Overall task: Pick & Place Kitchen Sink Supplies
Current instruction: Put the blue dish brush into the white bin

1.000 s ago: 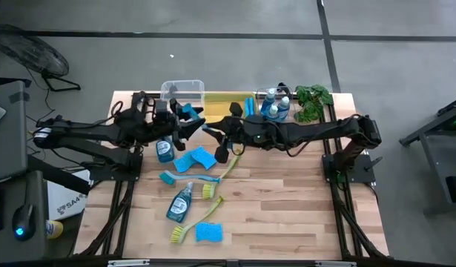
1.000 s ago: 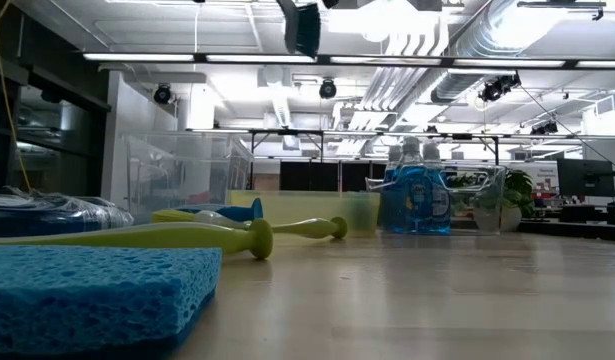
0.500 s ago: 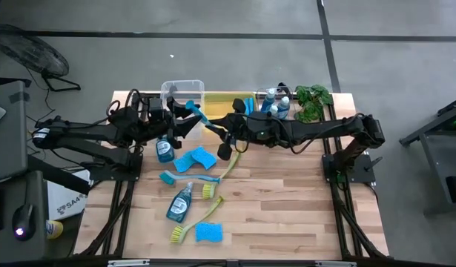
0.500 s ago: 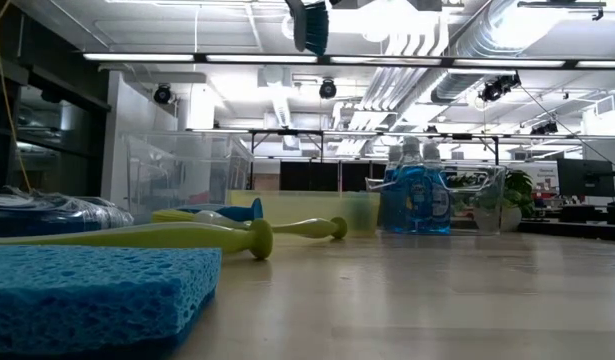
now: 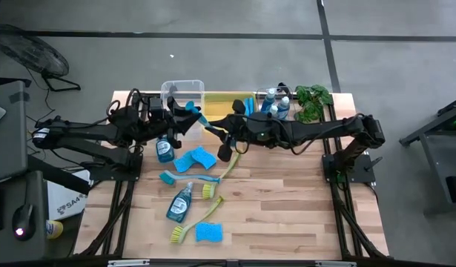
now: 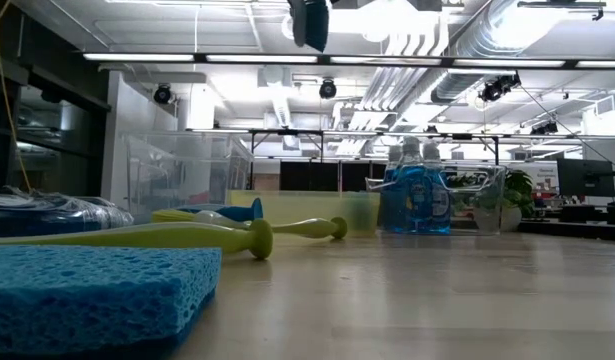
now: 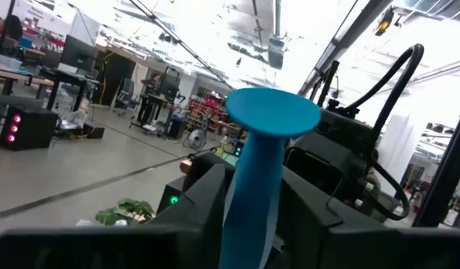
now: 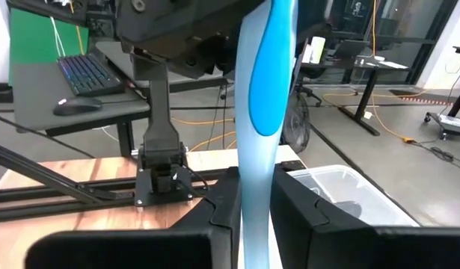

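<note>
Two bins [image 5: 184, 92] are sitting along the surface's [image 5: 287, 208] far edge, bottles [image 5: 275, 106] right of them, a plant [image 5: 314, 100] at the far right corner. Sponges [image 5: 195, 159], brushes [image 5: 213, 178] and more bottles [image 5: 179, 202] are lying left of centre, toward the near edge.

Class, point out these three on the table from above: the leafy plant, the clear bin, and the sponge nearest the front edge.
leafy plant [image 5: 314, 97], high view, its leaves
clear bin [image 5: 183, 84], high view, its rim
sponge [image 5: 208, 232], high view, its top face

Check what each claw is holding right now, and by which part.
Both hold one blue dish brush: right claw grips the handle near the head, left claw clamps the handle just short of its flared tip.
</note>
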Action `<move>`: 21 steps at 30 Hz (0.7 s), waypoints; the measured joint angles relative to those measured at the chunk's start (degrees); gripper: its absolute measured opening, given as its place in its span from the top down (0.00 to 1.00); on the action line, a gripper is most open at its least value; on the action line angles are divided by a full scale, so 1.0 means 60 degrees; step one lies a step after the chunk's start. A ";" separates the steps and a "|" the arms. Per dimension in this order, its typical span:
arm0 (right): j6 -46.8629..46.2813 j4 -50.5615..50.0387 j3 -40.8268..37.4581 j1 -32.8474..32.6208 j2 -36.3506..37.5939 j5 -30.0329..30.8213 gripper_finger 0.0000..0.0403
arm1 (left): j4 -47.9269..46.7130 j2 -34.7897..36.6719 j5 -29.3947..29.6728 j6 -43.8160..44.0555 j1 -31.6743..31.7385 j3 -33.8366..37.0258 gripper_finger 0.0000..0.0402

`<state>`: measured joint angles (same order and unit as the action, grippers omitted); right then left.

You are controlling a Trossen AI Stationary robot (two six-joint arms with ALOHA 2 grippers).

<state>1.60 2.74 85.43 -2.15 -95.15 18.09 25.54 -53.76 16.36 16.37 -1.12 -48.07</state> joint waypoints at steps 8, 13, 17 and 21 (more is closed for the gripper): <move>-0.0195 0.0004 0.0000 -0.0005 0.0000 0.0058 0.86 | -0.0007 0.0004 -0.0027 -0.0018 0.0003 0.0004 0.79; -0.0302 -0.0028 -0.0003 -0.0106 0.0067 0.0027 0.81 | 0.0000 0.0000 -0.0095 -0.0113 -0.0004 0.0004 0.79; -0.0836 -0.0051 -0.0015 -0.0074 0.0368 0.0135 0.72 | -0.0021 0.0000 0.0145 -0.0325 -0.0005 0.0004 0.79; -0.0939 -0.0178 -0.0015 -0.0051 0.0739 0.0480 0.62 | -0.0051 0.0000 0.0503 -0.0634 -0.0005 0.0007 0.79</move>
<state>-4.03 1.67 85.34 -2.46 -90.72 20.97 25.24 -53.76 19.38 12.57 -1.15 -48.03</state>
